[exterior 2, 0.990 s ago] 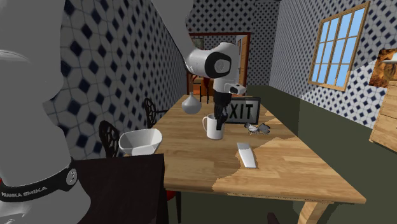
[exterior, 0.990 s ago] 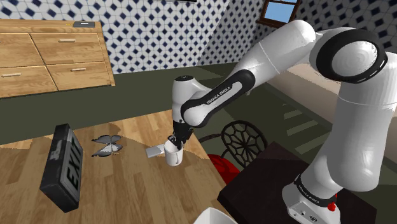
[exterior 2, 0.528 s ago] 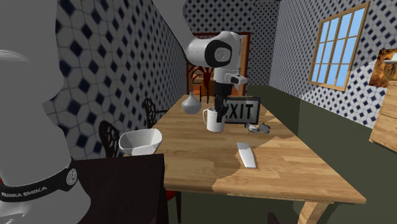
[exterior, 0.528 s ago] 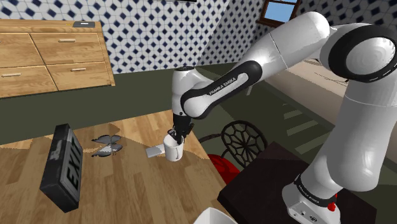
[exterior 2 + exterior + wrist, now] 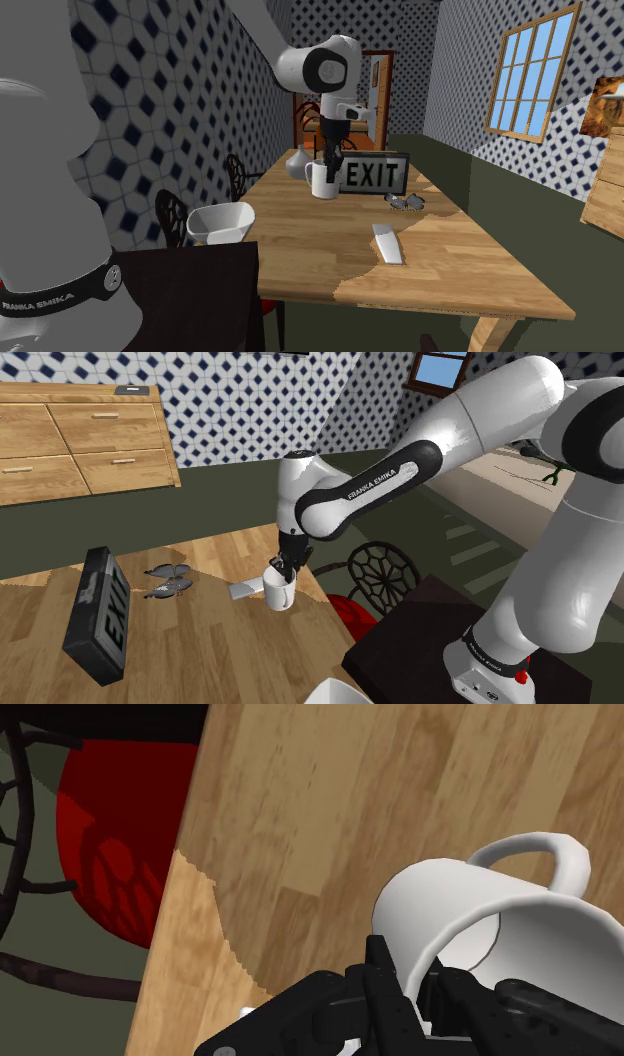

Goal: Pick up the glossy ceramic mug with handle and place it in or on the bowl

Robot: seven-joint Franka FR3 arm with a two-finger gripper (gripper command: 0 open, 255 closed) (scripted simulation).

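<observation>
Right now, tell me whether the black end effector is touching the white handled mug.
Touching. The wrist view shows the end effector clasping the rim of the white handled mug between its fingers.

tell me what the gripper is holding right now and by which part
The white mug. The gripper clasps its rim wall, one finger inside the mouth and the other outside, on the side away from the handle.
</observation>
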